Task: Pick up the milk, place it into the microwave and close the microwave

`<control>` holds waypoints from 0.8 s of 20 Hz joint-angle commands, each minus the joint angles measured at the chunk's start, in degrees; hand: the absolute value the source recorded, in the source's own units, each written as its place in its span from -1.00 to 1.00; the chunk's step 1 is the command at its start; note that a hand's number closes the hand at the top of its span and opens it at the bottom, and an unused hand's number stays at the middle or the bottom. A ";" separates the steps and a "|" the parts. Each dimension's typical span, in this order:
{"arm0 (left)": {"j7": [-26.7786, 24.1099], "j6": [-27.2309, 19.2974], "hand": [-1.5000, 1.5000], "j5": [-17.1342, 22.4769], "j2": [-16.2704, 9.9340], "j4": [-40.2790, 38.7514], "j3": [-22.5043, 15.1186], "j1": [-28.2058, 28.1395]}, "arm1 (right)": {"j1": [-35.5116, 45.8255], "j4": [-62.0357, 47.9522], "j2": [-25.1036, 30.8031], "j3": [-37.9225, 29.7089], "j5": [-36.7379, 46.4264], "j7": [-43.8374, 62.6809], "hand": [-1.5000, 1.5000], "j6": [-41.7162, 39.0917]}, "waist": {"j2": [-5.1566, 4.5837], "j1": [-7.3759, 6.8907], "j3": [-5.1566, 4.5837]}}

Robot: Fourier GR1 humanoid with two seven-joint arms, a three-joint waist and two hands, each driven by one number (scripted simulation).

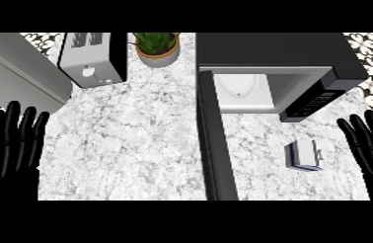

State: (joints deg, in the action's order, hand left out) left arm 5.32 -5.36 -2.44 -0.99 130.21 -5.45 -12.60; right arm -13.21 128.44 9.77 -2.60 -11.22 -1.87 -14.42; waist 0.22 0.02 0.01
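Note:
The milk point(304, 154) is a small white and blue carton standing on the marble counter, right of the microwave's door. The black microwave point(280, 52) sits at the back right, its inside showing a white turntable plate point(237, 85). Its door point(215, 138) hangs open, stretching toward the front edge. My right hand point(358, 138) shows at the right edge, fingers straight and up, a little right of the milk and apart from it. My left hand point(20, 138) rests open at the left edge, far from the milk.
A silver toaster point(91, 57) stands at the back left beside a potted plant point(157, 48). A grey panel point(29, 71) runs along the far left. Bare marble counter point(131, 138) lies between the left hand and the open door.

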 commanded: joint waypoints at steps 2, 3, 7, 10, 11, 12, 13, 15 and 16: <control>0.69 2.27 -1.00 5.06 -1.14 2.37 3.41 -3.72 | -5.40 0.44 0.46 -3.70 -1.87 -1.47 -1.00 -3.76 | -0.13 0.06 -0.01; -4.45 5.58 -1.00 6.76 -2.28 5.44 3.43 -12.35 | -4.52 8.17 -0.38 -1.69 -0.74 5.77 -1.00 1.21 | 0.01 -0.38 -0.08; -5.22 6.78 -1.00 7.95 -1.63 8.91 3.19 -16.00 | -5.66 1.88 -0.90 -5.29 1.08 0.26 -1.00 -1.08 | -0.05 -0.40 -0.02; -4.82 7.75 -1.00 9.82 -2.66 10.01 6.58 -16.76 | -11.72 0.49 -1.25 -8.35 0.18 -4.93 -1.00 -4.45 | 0.00 -0.13 0.00; -4.42 7.57 -1.00 8.66 -1.43 9.44 4.63 -15.90 | -9.69 0.55 -2.73 -5.84 2.89 -1.93 -1.00 -2.64 | -0.09 -0.17 -0.01; -8.64 9.71 -1.00 9.50 -0.71 10.50 4.30 -21.40 | -8.45 -2.42 -1.87 -7.49 1.21 -3.57 -1.00 -3.85 | -0.04 -0.50 -0.02; -9.07 8.83 -1.00 6.96 0.88 8.78 1.74 -20.75 | -5.99 -5.56 -3.06 -5.63 5.82 -4.35 -1.00 -2.21 | -0.11 -0.54 -0.01; -7.23 10.55 -1.00 11.07 -0.91 10.49 5.56 -20.98 | -8.56 -7.32 -4.70 -3.70 8.47 -8.28 -1.00 -3.80 | -0.10 -0.38 -0.01; -8.44 11.12 -1.00 9.47 0.46 11.39 3.49 -24.30 | -10.72 -5.80 -3.38 -7.54 3.64 -8.53 -1.00 -5.54 | -0.04 -0.29 0.00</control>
State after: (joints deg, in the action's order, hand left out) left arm -1.56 3.69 6.26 -1.60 139.44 -1.35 -31.91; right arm -21.43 124.99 7.09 -8.60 -7.47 -6.69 -17.92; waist 0.15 -0.31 0.00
